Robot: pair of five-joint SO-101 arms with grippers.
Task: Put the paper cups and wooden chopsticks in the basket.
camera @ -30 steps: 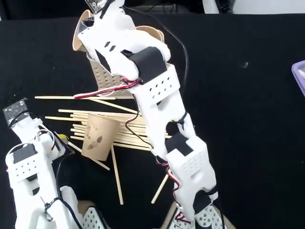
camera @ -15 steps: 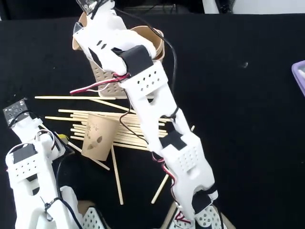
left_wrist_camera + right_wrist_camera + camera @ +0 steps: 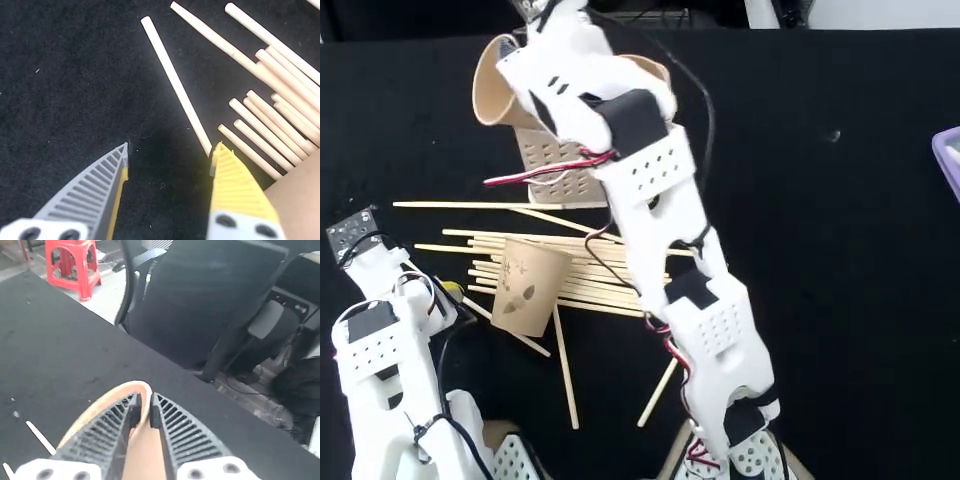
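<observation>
Black-ribbed right gripper [image 3: 141,399] clenched on rim of paper cup [image 3: 496,95]; cup tilted, hanging over far edge of basket [image 3: 556,168]; basket just beneath, slightly nearer arm's base; left gripper [image 3: 167,150] agape beside chopsticks [image 3: 582,272].

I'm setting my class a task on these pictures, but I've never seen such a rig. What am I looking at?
Two white robot arms sit at a black table. One picture looks down from above; the other two come from a camera on each arm's wrist. Pale wooden chopsticks lie scattered, with a patterned brown paper cup lying across them. The right gripper pinches the rim of a plain brown paper cup by a tan perforated basket. The left gripper is open just above the table, beside the chopsticks.
</observation>
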